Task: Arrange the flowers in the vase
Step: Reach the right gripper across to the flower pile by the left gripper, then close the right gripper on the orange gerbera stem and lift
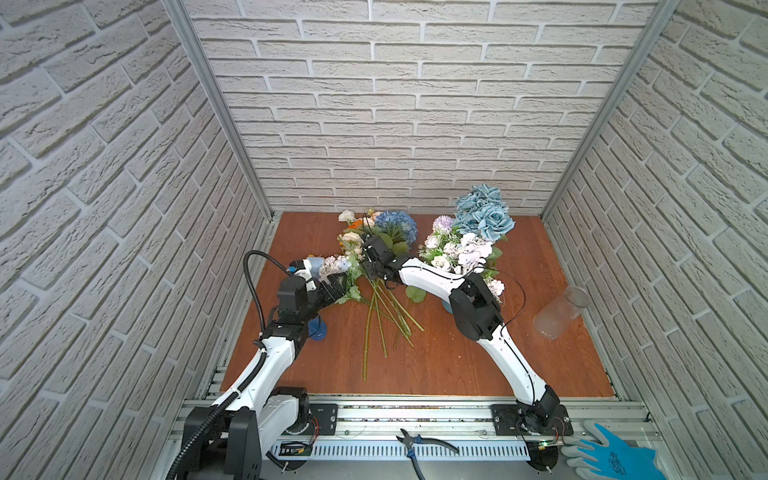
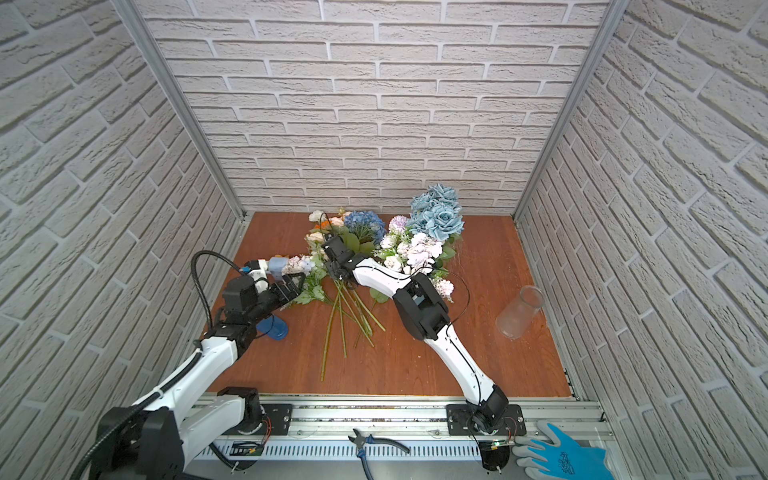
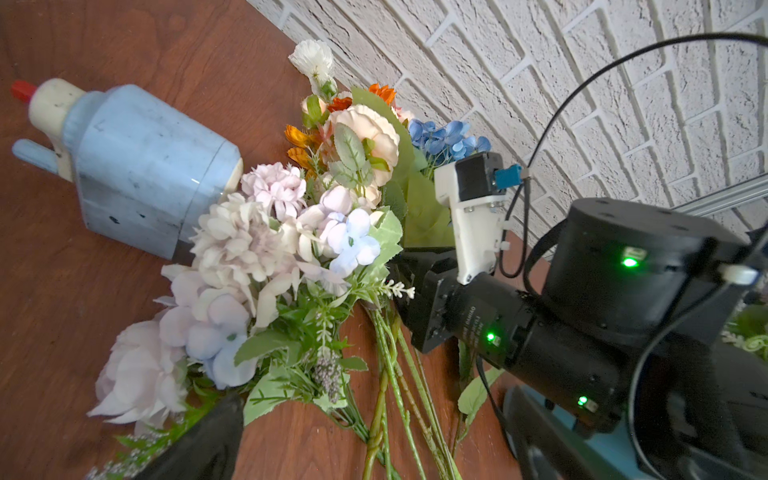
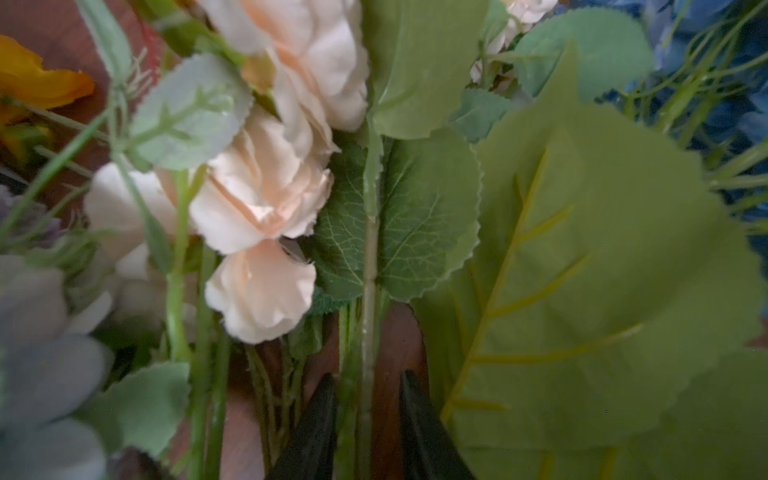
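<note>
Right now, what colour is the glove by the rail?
The glove is blue with grey tips, clearest in a top view.

tops: overhead, share whole table (image 1: 457,365) | wrists: close on flowers (image 3: 266,249), seemingly blurred

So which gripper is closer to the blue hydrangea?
Right. The right gripper straddles stems just beside the blue hydrangea; the left gripper is farther off, beside the lilac-white cluster.

Wood table (image 1: 457,365), flowers (image 1: 390,226) lying on it. Clear vase (image 1: 561,311) well right of them, blue bottle (image 1: 311,266) touching their left.
</note>
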Controlling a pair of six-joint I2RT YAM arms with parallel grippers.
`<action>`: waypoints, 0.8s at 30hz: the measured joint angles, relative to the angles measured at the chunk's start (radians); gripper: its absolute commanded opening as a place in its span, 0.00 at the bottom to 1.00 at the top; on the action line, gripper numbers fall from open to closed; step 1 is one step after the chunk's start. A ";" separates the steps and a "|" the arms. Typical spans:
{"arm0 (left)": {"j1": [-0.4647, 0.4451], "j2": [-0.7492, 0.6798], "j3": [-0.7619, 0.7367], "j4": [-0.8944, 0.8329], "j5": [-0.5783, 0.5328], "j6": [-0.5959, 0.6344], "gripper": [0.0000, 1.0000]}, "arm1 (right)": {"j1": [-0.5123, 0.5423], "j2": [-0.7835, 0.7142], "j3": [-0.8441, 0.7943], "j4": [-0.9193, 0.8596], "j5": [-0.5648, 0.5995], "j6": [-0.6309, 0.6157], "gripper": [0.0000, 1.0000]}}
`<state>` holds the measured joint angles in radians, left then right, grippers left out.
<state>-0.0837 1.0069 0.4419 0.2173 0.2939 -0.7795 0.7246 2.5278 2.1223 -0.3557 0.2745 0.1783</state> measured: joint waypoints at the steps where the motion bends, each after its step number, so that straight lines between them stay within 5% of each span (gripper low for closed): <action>1: 0.000 0.000 0.000 0.000 0.000 0.000 0.98 | 0.000 0.005 0.009 -0.002 0.001 -0.002 0.14; 4: 0.000 0.000 0.000 0.000 0.001 0.000 0.98 | 0.000 0.005 0.023 -0.015 0.003 -0.002 0.06; 11: 0.000 0.000 0.000 0.000 0.002 0.000 0.98 | 0.000 -0.014 -0.002 -0.017 -0.003 -0.010 0.06; 24: -0.024 0.026 0.000 0.040 0.004 -0.008 0.98 | 0.000 -0.369 -0.332 0.095 -0.076 -0.018 0.06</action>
<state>-0.1074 1.0332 0.4419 0.2577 0.2977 -0.7879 0.7242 2.1590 1.7901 -0.2611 0.1989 0.1600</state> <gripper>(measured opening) 0.983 0.078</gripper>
